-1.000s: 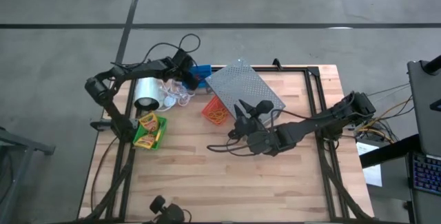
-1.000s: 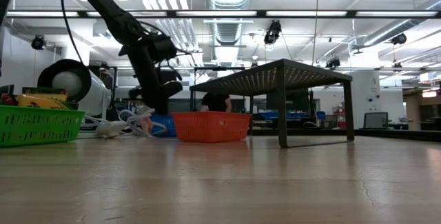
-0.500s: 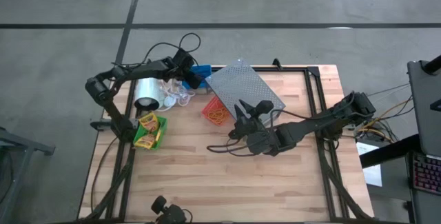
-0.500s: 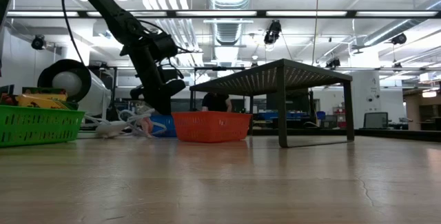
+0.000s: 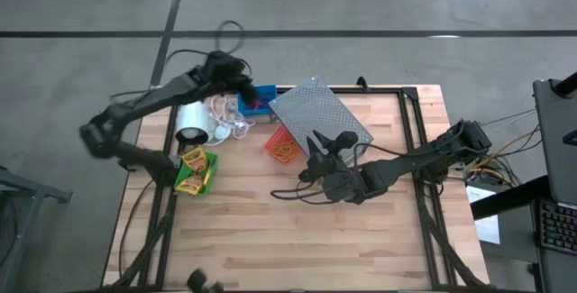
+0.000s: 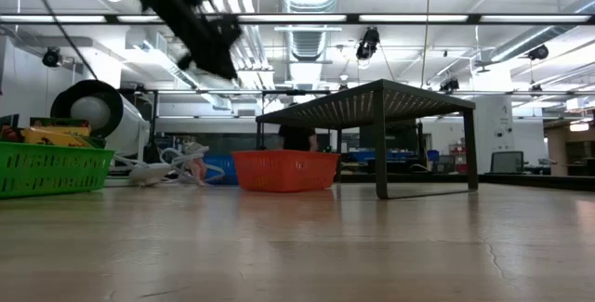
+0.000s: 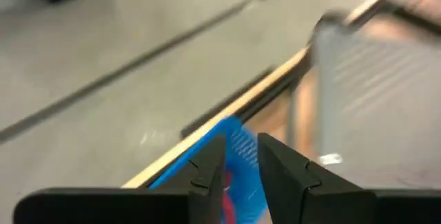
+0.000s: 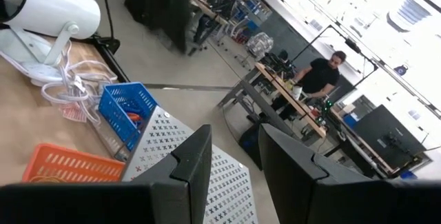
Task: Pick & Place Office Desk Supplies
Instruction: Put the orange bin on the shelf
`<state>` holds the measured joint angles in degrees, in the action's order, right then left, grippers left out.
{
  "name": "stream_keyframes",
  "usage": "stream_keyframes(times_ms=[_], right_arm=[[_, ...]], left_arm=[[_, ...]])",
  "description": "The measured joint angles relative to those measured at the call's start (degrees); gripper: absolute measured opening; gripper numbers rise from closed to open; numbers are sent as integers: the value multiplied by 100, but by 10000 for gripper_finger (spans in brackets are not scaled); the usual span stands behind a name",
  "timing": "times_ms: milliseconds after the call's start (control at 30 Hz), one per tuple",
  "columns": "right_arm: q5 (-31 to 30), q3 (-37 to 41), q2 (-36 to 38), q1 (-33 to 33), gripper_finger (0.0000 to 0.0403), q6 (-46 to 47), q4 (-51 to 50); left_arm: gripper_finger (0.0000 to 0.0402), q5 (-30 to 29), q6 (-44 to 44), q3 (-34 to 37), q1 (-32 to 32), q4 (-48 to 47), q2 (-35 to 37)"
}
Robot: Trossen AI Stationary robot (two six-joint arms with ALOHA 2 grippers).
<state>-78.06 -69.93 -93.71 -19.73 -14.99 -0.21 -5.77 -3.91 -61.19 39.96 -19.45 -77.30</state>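
A blue bin (image 5: 263, 99) stands at the table's far edge, with something red inside it (image 8: 131, 118). My left gripper (image 5: 243, 87) hangs high above it, blurred in the low view (image 6: 216, 53). Its fingers stand a narrow gap apart (image 7: 241, 141) with nothing between them, and the bin (image 7: 200, 145) shows beyond. A red-orange bin (image 5: 281, 145) sits beside a grey rack (image 5: 320, 113). A green bin (image 5: 194, 172) at the left edge holds yellow-and-green crayon boxes (image 5: 192, 160). My right gripper (image 5: 330, 140) waits level near the table's middle, open (image 8: 236, 134) and empty.
A white lamp (image 5: 192, 122) with loose white cord (image 5: 230, 123) lies between the green and blue bins. The rack stands on legs (image 6: 381, 158) over the far middle. A person (image 8: 324, 72) works at a desk in the room beyond.
My left gripper has risen from just over the blue bin to well above the table, most of it in the last half second, and has tipped from steeply downward toward level. The bins have stayed where they were.
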Motion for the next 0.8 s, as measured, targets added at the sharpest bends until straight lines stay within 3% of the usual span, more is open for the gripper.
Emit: stream_keyframes(times_ms=[200, 400, 633, 800], right_arm=[[8, 0, -1, -2, 118, 4, 0], [188, 0, 0, -13, 118, 152, 0], [1446, 0, 67, -44, 118, 443, 4], [1495, 0, 105, -37, 118, 711, -4]], left_arm=[[91, 384, -106, 74, -902, -208, 1728], [91, 436, -58, 365, -2123, -96, 3010], [91, 433, 306, 1172, -3287, 294, 3798], [91, 235, 609, 1882, -3967, 1074, 3929]])
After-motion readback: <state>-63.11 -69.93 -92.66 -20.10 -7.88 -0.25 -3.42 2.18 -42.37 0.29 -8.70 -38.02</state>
